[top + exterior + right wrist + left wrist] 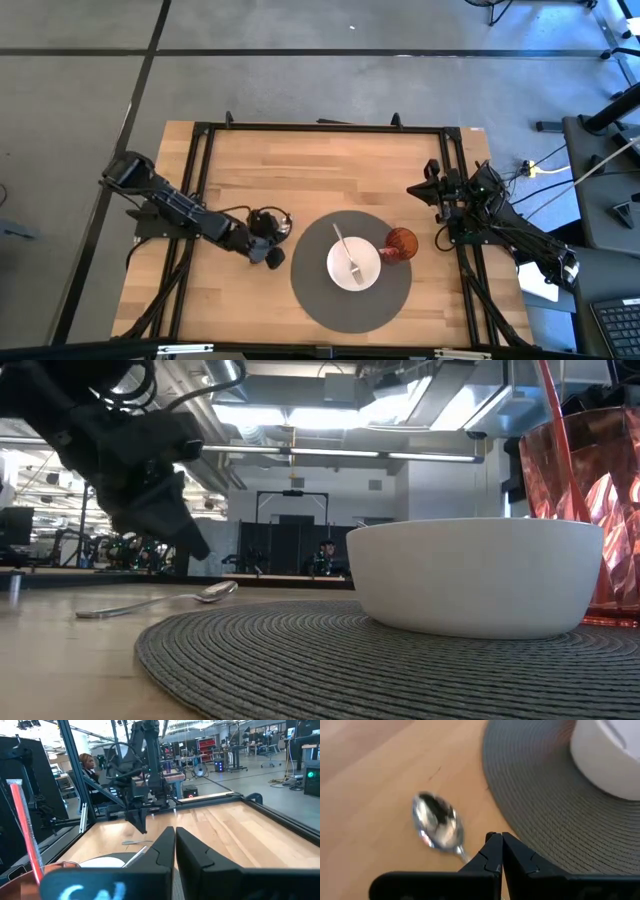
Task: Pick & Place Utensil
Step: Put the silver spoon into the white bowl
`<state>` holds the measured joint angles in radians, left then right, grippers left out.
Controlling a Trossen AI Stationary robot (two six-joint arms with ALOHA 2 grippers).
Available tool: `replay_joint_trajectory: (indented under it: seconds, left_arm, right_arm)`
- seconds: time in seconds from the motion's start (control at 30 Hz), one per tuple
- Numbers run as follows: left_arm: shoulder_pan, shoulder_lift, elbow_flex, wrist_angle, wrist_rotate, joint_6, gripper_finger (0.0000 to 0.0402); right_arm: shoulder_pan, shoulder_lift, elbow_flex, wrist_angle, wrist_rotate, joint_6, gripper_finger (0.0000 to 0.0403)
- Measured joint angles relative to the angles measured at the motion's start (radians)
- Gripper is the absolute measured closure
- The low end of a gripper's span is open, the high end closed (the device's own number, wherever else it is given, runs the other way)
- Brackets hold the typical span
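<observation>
The wooden table [300, 170] holds a round grey woven mat [310, 300]. On the mat sit a white bowl [353, 265] with a fork [347, 252] in it and a red cup [400, 244]. The shiny spoon [437, 825] lies on bare wood just beside the mat. The left gripper [498, 851] hangs over its handle, pinched closed on nothing and hiding the handle's end. The right gripper [175, 851], also closed, waits at the table's right edge.

Bowl [354, 265] with fork [346, 252] inside sits on mat [312, 290]; cup [400, 244] right of bowl; spoon [437, 822] on table [300, 170] left of mat.

Two black jointed arms – looped dark cables along them; matte, wedge-shaped fingers [520, 862]
</observation>
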<state>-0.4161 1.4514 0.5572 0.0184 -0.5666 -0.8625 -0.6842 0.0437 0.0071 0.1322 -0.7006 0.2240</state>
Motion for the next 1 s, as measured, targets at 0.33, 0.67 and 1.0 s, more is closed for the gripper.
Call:
replay_joint_trajectory:
  seconds: [0.33, 0.67, 1.0]
  left_arm:
    - [-0.010, 0.072, 0.203, -0.387, 0.009, -0.151, 0.0398]
    - [0.105, 0.074, 0.247, -0.423, 0.173, -0.122, 0.0398]
    - [0.172, 0.074, 0.247, -0.447, 0.280, -0.103, 0.0387]
  right_arm:
    - [0.000, 0.000, 0.000, 0.004, 0.027, -0.017, 0.0386]
    - [0.000, 0.000, 0.000, 0.005, 0.027, -0.002, 0.0386]
    - [0.000, 0.000, 0.000, 0.005, 0.027, -0.019, 0.0386]
